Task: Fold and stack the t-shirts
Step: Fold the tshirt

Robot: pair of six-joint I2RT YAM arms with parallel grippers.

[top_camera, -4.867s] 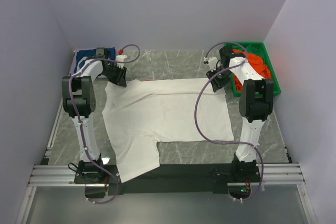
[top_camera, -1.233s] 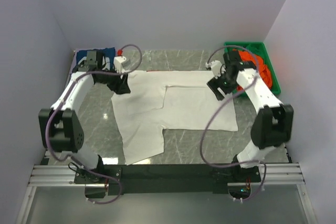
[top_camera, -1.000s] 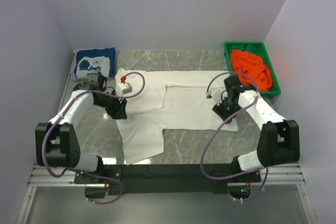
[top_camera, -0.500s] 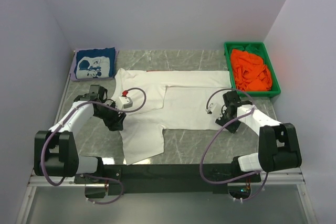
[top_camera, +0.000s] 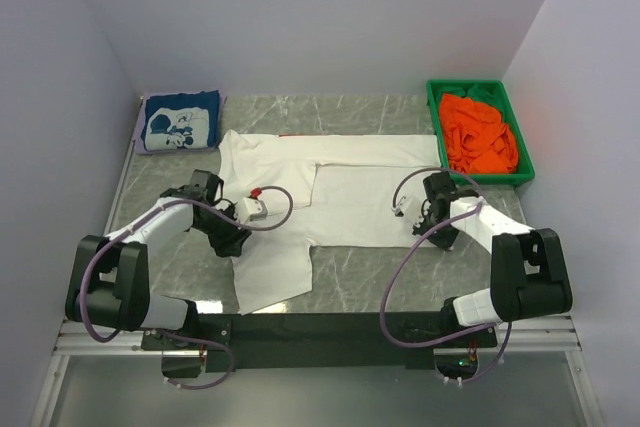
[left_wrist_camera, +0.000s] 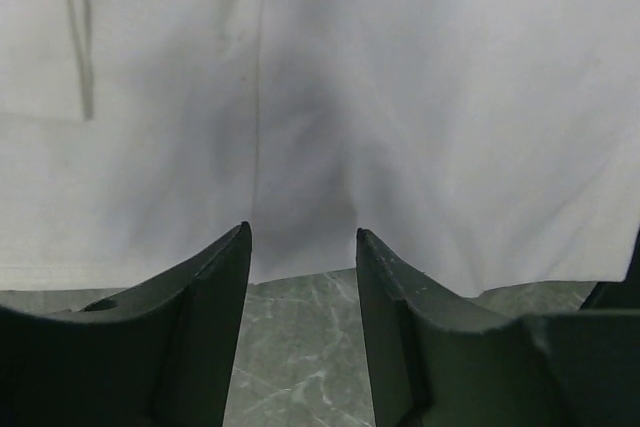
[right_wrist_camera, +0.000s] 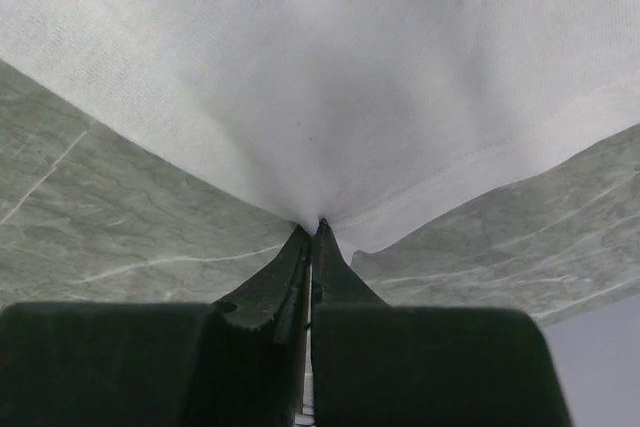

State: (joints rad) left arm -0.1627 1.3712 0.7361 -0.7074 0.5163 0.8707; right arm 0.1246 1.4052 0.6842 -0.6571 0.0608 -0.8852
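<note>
Across the grey marble tabletop (top_camera: 350,287) lies the white t-shirt (top_camera: 340,182), spread flat with its long axis running left to right; far long edge looks folded over onto the body, one sleeve (top_camera: 275,277) juts toward the near edge at the left end. Cloth lies to the far side of both hands, so a fold of the near edge would, by my reading, go away from the arm bases toward the far wall. Green bin (top_camera: 432,97) at far right holds bunched orange t-shirts (top_camera: 478,132). Navy t-shirt (top_camera: 180,122), folded, sits at the far left corner, well apart from the white one. Right hand (top_camera: 440,232) is at the near right corner of the white t-shirt; the right wrist view shows it (right_wrist_camera: 312,227) clenched tight on the hem, cloth puckering into the closed tips. Left hand (top_camera: 228,242) is at the left edge where sleeve meets body; the left wrist view shows it (left_wrist_camera: 300,247) released, fingers spread with the cloth edge lying across the gap between them, nothing gripped; contact with the cloth cannot be told. Each hand is the nearer one for its own end. Writing: none legible. Navy t-shirt carries a white graphic, no letters readable; no logo or label shows on the white cloth in any view.
</note>
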